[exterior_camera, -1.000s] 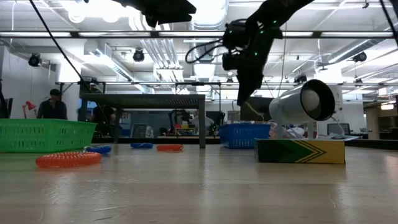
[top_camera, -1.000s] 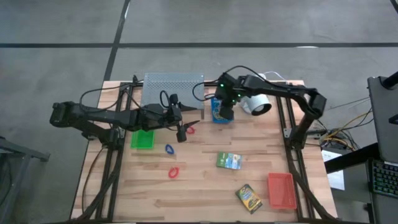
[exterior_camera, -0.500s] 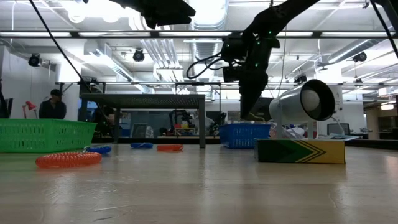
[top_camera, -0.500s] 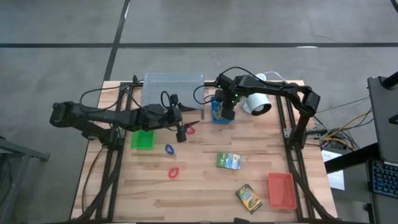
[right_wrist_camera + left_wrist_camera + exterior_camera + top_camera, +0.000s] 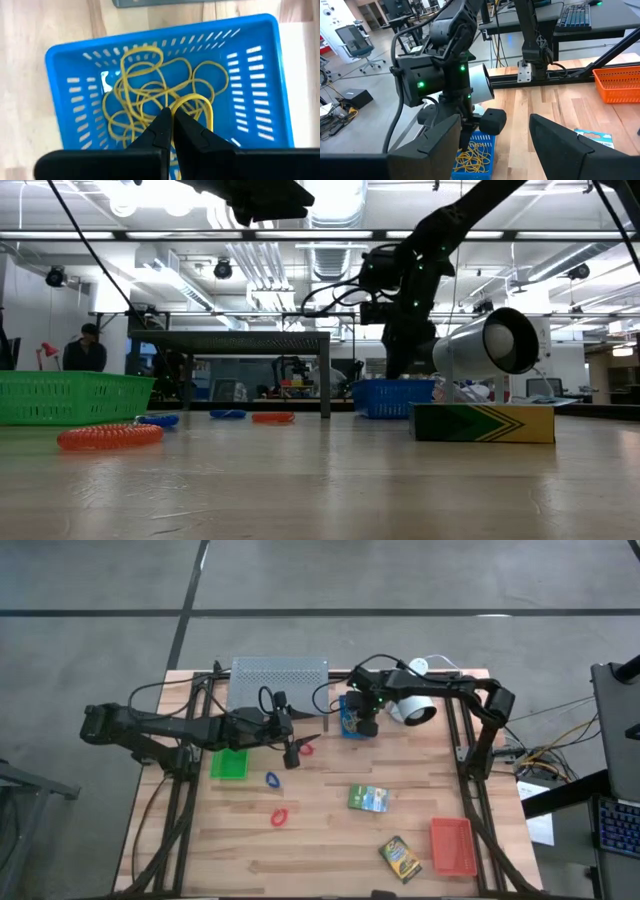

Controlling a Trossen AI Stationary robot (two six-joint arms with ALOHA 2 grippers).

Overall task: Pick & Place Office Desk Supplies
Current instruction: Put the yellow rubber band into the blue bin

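Observation:
A blue tray [image 5: 160, 85] holding several tan rubber bands [image 5: 145, 95] stands at the table's far middle, next to the white lamp [image 5: 412, 705]. My right gripper [image 5: 171, 117] points down into the tray, shut, and one rubber band loop [image 5: 196, 100] comes out from its tips. My left gripper [image 5: 291, 745] hangs open above the table between the green tray [image 5: 228, 763] and a red loop [image 5: 306, 749], with nothing between its fingers. A blue loop [image 5: 272, 780], another red loop [image 5: 279, 817] and two card boxes [image 5: 367, 798] [image 5: 400, 858] lie on the wood. My right gripper pinches a rubber band at one end of its loop [image 5: 178, 107] between the two fingertips, coming from above and pointing steeply down. The rest of the loop hangs slack over the bands in the blue tray; I cannot tell whether it rests on them.
A grey perforated shelf [image 5: 278, 680] stands at the far edge, left of the blue tray. A red-orange tray [image 5: 452, 845] sits at the near right corner. A person [image 5: 88, 350] shows in the room beyond the table.
My right gripper has sunk toward the blue tray, staying shut, and has rolled a little about its own pointing line.

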